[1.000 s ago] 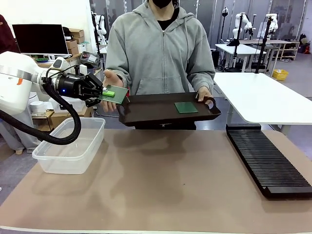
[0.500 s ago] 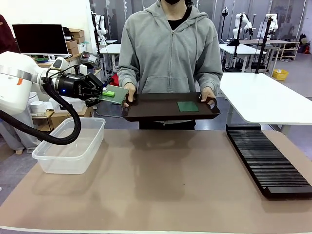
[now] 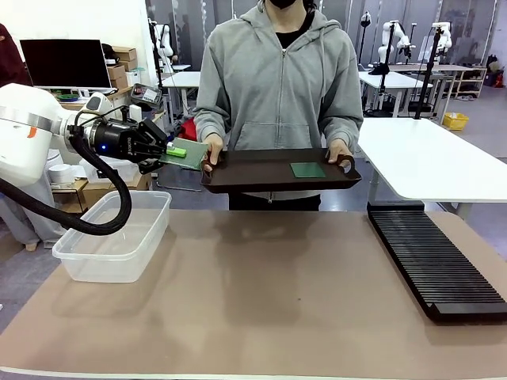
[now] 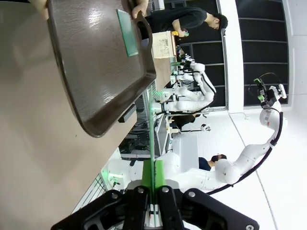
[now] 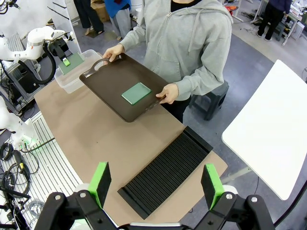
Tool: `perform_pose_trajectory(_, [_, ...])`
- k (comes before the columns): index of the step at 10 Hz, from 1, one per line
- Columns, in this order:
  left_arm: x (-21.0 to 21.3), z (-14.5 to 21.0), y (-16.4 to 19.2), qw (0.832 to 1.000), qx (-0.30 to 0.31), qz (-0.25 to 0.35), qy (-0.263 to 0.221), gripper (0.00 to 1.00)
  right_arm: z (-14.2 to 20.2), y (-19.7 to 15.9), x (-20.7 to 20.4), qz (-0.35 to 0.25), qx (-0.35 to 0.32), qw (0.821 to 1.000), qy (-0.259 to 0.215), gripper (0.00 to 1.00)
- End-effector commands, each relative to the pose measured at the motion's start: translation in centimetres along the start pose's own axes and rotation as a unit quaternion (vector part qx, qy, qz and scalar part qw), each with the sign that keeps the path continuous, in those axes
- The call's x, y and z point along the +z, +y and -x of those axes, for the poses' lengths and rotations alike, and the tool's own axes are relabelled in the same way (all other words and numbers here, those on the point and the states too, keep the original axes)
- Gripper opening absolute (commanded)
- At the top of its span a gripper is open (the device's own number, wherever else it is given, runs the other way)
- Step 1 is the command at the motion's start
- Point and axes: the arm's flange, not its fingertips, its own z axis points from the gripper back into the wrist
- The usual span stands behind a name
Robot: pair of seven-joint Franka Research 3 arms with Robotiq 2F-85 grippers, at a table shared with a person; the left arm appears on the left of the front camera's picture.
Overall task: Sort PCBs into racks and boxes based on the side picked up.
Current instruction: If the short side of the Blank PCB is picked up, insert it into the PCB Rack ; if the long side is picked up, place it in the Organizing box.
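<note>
The tub (image 3: 107,265) stands on the left of the surface (image 3: 261,293). The slotted rack (image 3: 432,257) lies along its right side, well apart from the tub. Beyond the far edge a person holds a handled tray (image 3: 253,168) level above the surface, with a hand (image 3: 212,152) at each end. A circuit board (image 3: 307,169) lies flat on the tray, toward its right end. Just left of the tray and above the tub, the left tool (image 3: 168,150) grips a second circuit board (image 3: 188,154) by its left edge.
</note>
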Motion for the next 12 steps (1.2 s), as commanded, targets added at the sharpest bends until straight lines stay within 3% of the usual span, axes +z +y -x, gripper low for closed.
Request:
perform_pose_trajectory(1, [1.3,-0.2,-0.9,0.998,-0.022,-0.049,0.015,0.03,0.1,0.3,-0.1,-0.009,0.002,1.000,-0.003,1.00])
perform_pose_trajectory(4, [5.9,-1.7,-2.6,0.978,-0.103,-0.179,0.020,0.03,0.1,0.3,-0.1,-0.009,0.002,1.000,-0.003,1.00])
perform_pose_trajectory(7, [9.5,-2.8,-2.6,0.949,-0.083,-0.298,0.061,0.03,0.1,0.3,-0.1,-0.009,0.002,1.000,-0.003,1.00])
perform_pose_trajectory(12, [9.0,-3.3,6.1,0.907,-0.049,-0.415,0.054,0.03,0.1,0.3,-0.1,-0.009,0.002,1.000,-0.003,1.00])
